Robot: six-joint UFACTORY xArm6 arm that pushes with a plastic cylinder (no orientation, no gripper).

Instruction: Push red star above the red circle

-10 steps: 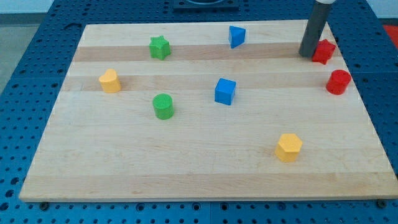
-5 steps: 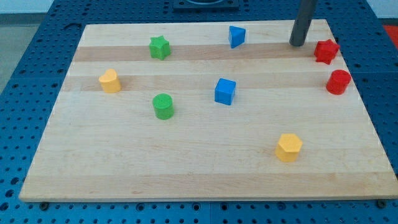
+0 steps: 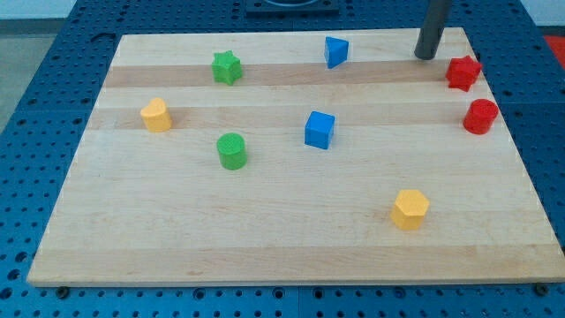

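The red star lies near the board's right edge, close to the view's top. The red circle stands just below it, slightly to the right, with a small gap between them. My tip is on the board to the upper left of the red star, a short gap away and not touching it.
A blue block lies left of my tip near the top edge. A blue cube is mid-board. A green star, green cylinder, yellow block and yellow hexagon are spread over the wooden board.
My tip has drawn away from the red star, moving left and up toward the top edge. The red star shifted slightly right at first and now stays put.
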